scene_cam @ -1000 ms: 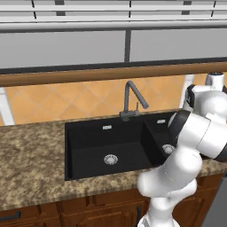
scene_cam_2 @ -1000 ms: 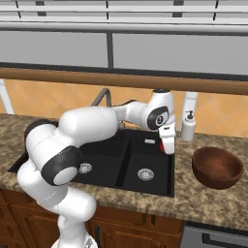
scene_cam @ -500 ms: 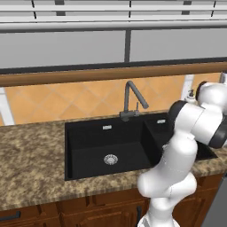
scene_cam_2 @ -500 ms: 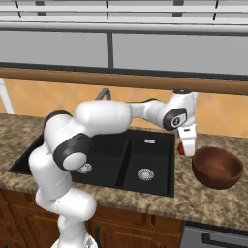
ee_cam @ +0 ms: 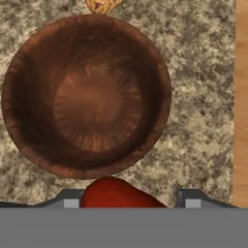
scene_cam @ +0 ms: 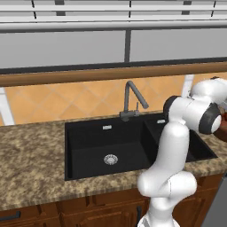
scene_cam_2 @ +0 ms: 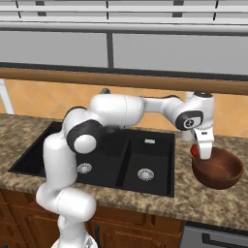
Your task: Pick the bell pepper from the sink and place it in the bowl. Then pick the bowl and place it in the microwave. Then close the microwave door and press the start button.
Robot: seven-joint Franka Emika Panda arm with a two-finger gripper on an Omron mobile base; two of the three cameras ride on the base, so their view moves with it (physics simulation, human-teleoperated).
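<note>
Beside sink [scene_cam: 133,146], left base view: white arm reaching toward right edge, wrist blocking whatever lies beyond.

Right base view: gripper [scene_cam_2: 202,156] hovering at near rim of bowl [scene_cam_2: 219,168] on counter [scene_cam_2: 208,203], bell pepper [scene_cam_2: 194,150] pinched between fingers.

Hand view: pepper sitting clamped low between fingertips [ee_cam: 193,200], bowl lying open ahead, pepper just short of rim.

Step in hand: carrying pepper to bowl. Next move likely needing small advance over bowl centre, then release.

Glossy red bell pepper [ee_cam: 118,193], reddish-brown wood-grain bowl [ee_cam: 87,97], speckled brown-beige granite counter [ee_cam: 198,97], black sink [scene_cam: 111,142]
</note>
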